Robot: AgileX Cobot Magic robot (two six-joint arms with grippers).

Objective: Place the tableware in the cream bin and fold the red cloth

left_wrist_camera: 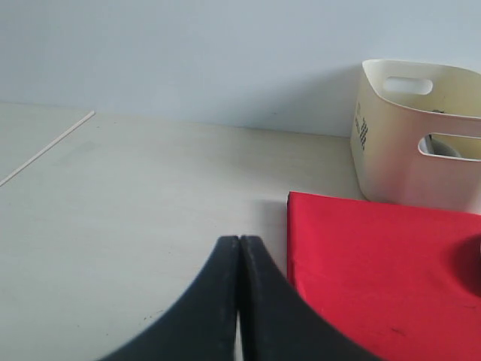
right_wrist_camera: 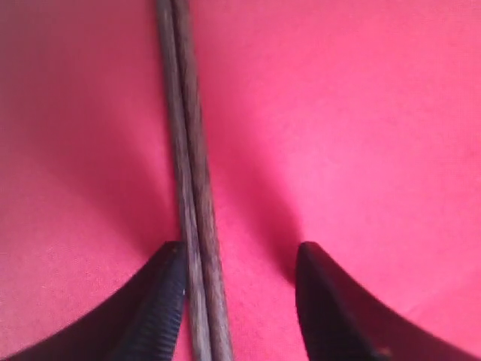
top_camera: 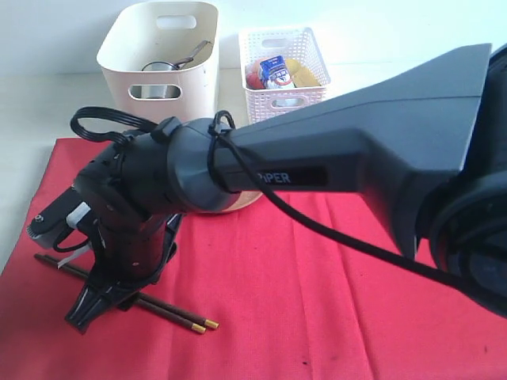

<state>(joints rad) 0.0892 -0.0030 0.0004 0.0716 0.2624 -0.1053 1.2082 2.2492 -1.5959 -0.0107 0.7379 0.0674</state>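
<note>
The right gripper (right_wrist_camera: 240,259) stands straight down over the dark chopsticks (right_wrist_camera: 192,150). Its jaws are parted part-way and grip nothing. The pair lies flat on the red cloth (right_wrist_camera: 361,113) between them. The sticks sit off-centre: they look pressed against the ribbed pad of one jaw, with a clear gap of cloth before the other. Their long axis runs straight through the gap, square to the line on which the jaws close, so I judge a plain closing would catch both sticks together.

In the exterior view the right gripper (top_camera: 91,305) reaches across the middle to the left part of the cloth (top_camera: 317,301). The chopsticks (top_camera: 174,313) slant there, with their yellow tips toward the near right. This arm is much the nearer. The left gripper (left_wrist_camera: 239,248) hangs over the bare bench (left_wrist_camera: 113,226), just off the cloth's edge, with its jaws pressed together and nothing in them.

The cloth is soft and lies fairly smooth, so jaw tips set this low may pinch fabric along with the thin sticks.

Farther off, past the cloth's far edge, stands the cream bin (top_camera: 119,59), with steel ware showing inside, and beside it the white lattice basket (top_camera: 285,99). The way up and back toward the bin looks open.
</note>
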